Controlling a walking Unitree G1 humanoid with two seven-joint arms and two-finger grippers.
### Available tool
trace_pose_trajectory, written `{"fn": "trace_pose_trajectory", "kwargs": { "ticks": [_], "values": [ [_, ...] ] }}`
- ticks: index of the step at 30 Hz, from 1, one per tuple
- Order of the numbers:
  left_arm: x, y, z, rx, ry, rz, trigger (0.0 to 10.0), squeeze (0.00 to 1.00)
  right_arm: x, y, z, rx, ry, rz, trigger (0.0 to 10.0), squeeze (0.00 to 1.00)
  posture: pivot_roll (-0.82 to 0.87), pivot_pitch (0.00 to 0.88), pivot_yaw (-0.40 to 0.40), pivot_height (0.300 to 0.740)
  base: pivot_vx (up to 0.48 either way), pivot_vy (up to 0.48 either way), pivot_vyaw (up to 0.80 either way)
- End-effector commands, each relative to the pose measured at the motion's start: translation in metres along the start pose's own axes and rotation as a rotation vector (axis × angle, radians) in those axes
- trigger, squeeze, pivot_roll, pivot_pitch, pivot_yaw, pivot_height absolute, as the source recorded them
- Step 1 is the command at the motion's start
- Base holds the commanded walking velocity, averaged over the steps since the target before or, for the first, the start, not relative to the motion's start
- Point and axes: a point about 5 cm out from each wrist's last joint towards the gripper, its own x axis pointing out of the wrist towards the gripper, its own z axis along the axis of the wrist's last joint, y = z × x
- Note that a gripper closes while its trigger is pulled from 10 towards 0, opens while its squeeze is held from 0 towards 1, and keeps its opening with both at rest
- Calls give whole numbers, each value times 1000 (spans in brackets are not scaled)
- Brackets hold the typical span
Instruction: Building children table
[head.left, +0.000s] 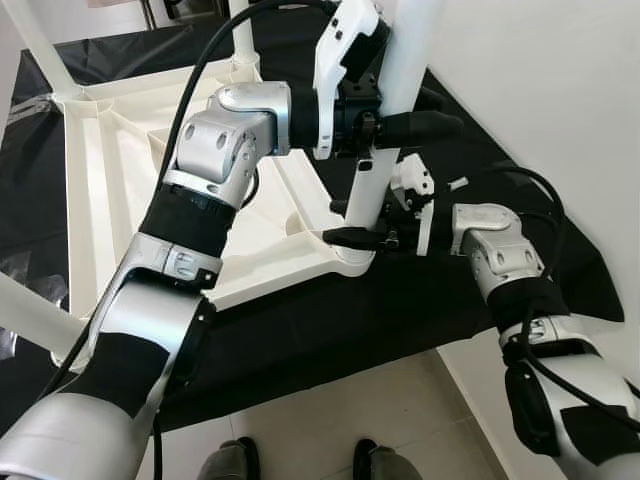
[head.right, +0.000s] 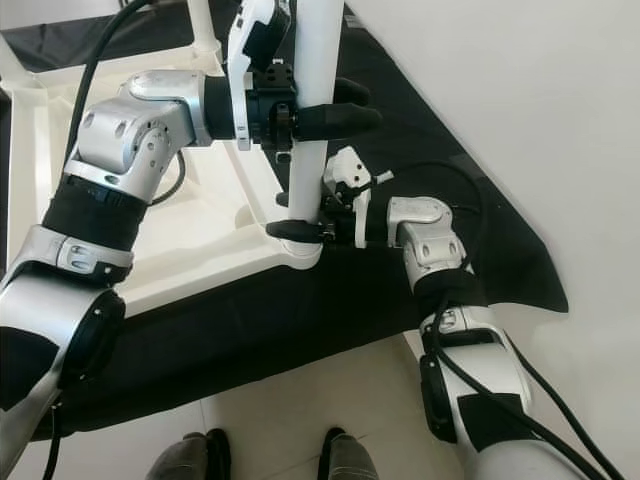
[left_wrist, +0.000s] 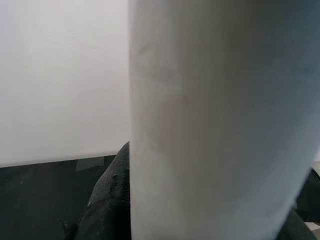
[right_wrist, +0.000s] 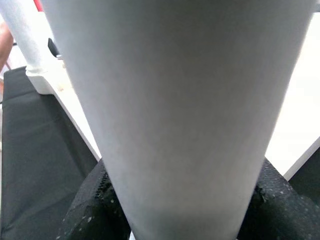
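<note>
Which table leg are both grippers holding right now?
The near-right corner leg, by the wall: left gripper high, right gripper near its socket. The others stand free.

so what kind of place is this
Probably a room in a home, used as an assembly spot: pale floor tiles, a plain white wall, and a black sheet spread under an upturned white table, both hands gripping one leg.
</note>
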Motion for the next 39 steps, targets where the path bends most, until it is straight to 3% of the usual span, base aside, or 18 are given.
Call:
{"fn": "trace_pose_trajectory", "kwargs": {
  "ticks": [1, 2, 3, 8, 9, 10, 11, 12, 13, 15, 19, 20, 27, 29, 34, 35, 37, 39],
  "values": [
    [-1, -2, -4, -21, 0, -9, 1725, 0, -12, 9, -27, 83, 26, -25, 0, 0, 9, 223, -18, 740, 0, 0, 0],
    [-1, -2, -5, -21, 4, -9, 1725, 0, -17, 12, -30, 78, 24, -47, 0, 0, 9, 223, -18, 740, 0, 0, 0],
    [0, -2, -6, -23, 5, 4, 10000, 0, -21, 17, -35, 73, 30, -84, 0, 0, 4, 229, -19, 740, 0, 0, 0],
    [-1, 0, -8, -32, -1, 30, 10000, 0, -20, 42, -43, 85, 45, -196, 0, 0, -6, 237, -21, 740, 0, 0, 0],
    [-2, 3, -6, -44, -19, 56, 10000, 220, -7, 55, -50, 121, 115, -355, 0, 0, -4, 241, -27, 740, 0, 0, 0],
    [-2, 3, -6, -44, -19, 56, 10000, 220, -7, 55, -50, 121, 115, -355, 0, 0, -4, 241, -27, 740, 0, 0, 0],
    [-3, 5, -5, -52, -36, 73, 10000, 1000, 2, 65, -57, 183, 172, -706, 0, 0, -9, 242, -25, 740, 0, 0, 0],
    [-3, 5, -5, -52, -36, 73, 10000, 1000, 2, 65, -57, 183, 172, -706, 0, 0, -9, 242, -25, 740, 0, 0, 0],
    [-3, 8, -1, -56, -44, 97, 10000, 1000, 22, 96, -57, 216, 198, -821, 0, 0, 8, 253, -24, 740, 0, 0, 0],
    [-3, 10, 1, -56, -46, 106, 10000, 1000, 35, 112, -50, 210, 186, -866, 0, 0, 1, 251, -16, 740, 0, 0, 0],
    [-1, 9, 3, -51, -37, 89, 10000, 1000, 45, 116, -45, 211, 145, -848, 0, 0, 4, 245, -13, 740, 0, 0, 0],
    [0, 7, 2, -49, -31, 70, 10000, 0, 43, 110, -46, 202, 144, -854, 0, 0, 2, 239, -17, 740, 0, 0, 0],
    [0, 6, 0, -26, -11, 63, 10000, 0, 40, 104, -42, 211, 157, -893, 0, 0, 3, 238, -25, 740, 0, 0, 0],
    [-1, 4, -2, -27, -10, 37, 0, 0, 40, 101, -37, 203, 152, -894, 0, 0, 2, 236, -22, 740, 0, 0, 0],
    [-1, 1, -3, -23, -2, 15, 0, 0, 36, 86, -25, 159, 129, -881, 0, 0, 4, 234, -22, 740, 0, 0, 0],
    [-1, 1, -3, -21, -1, 13, 0, 0, 34, 78, -19, 138, 99, -844, 8588, 0, 5, 232, -22, 740, 0, 0, 0],
    [-1, 1, -2, -18, 0, 13, 0, 0, 31, 68, -11, 106, 56, -781, 10000, 0, 7, 232, -22, 740, 0, 0, 0],
    [-1, 1, -2, -16, 1, 12, 0, 0, 25, 57, -4, 86, 9, -705, 10000, 0, 6, 231, -21, 740, 0, 0, 0]
  ]
}}
